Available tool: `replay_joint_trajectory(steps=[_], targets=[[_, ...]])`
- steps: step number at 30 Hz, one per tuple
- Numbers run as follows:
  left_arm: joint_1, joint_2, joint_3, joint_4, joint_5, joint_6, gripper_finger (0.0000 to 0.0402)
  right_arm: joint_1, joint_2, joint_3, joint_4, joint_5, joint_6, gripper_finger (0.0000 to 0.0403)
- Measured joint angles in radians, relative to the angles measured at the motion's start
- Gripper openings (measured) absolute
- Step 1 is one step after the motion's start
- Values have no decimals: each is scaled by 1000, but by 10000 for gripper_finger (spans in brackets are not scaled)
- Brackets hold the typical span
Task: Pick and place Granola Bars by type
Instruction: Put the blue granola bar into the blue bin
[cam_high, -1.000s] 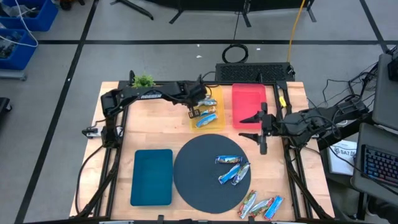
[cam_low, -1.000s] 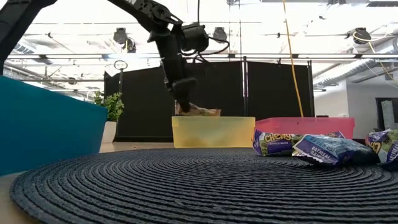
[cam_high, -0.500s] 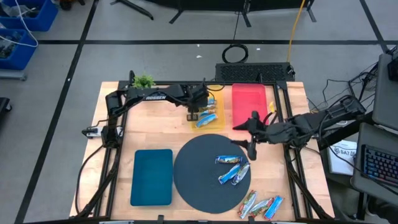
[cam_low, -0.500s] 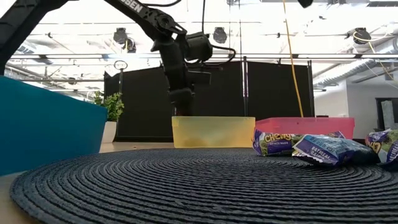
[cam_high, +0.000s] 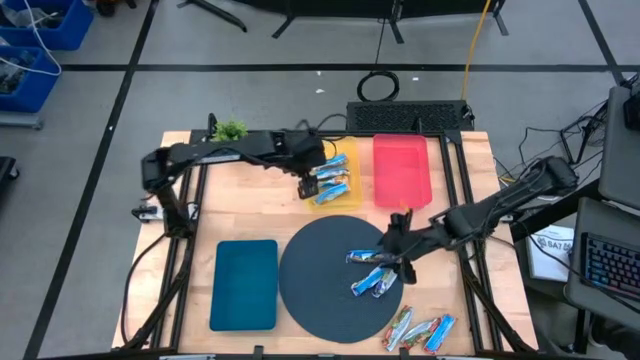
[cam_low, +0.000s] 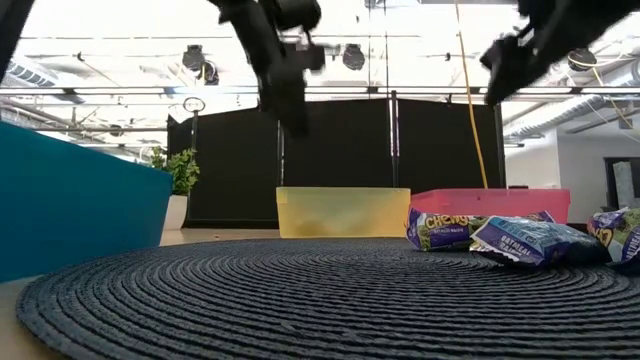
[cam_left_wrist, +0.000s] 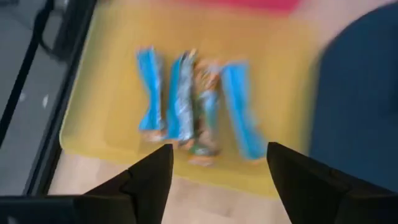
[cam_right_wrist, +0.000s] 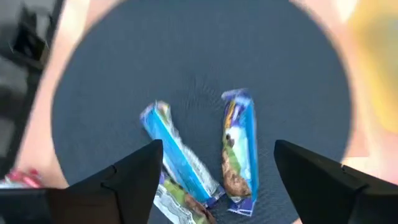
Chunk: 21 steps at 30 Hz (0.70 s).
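Note:
Several blue foil granola bars (cam_left_wrist: 186, 102) lie side by side in the yellow tray (cam_high: 352, 196). My left gripper (cam_high: 311, 187) hangs open and empty above that tray's left side; it also shows in its wrist view (cam_left_wrist: 217, 163). Three more bars (cam_high: 372, 272) lie on the round dark mat (cam_high: 320, 285), two of them plain in the right wrist view (cam_right_wrist: 239, 149). My right gripper (cam_high: 399, 250) is open and empty above the mat's right part, over these bars (cam_right_wrist: 217, 155). Three bars (cam_high: 420, 330) lie on the wood by the near right corner.
A red tray (cam_high: 402, 170) stands right of the yellow one, a teal tray (cam_high: 244, 285) at the near left, and a small green plant (cam_high: 231, 129) at the far left. In the low view the bars (cam_low: 500, 235) lie on the mat before the red tray.
My left gripper held a bar over the yellow tray a second ago; the bar is gone from its fingers and the gripper has risen. My right gripper has gone from beside the red tray toward the near edge and left, out over the bars on the mat.

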Motion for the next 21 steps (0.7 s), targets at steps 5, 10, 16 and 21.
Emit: replay_joint_trajectory(steps=[5,10,16,21], targets=[[-100,-114,0,-2,107,-69,241,0,84,-71,70,-29,-65,282],[-218,-182,0,1,145,-159,224,-9,157,-110,95,-29,-127,276],[-362,-195,0,-6,100,-271,214,-48,214,-130,166,1,-157,276],[-444,-193,0,-6,58,-347,213,-75,247,-130,187,-1,-195,266]])
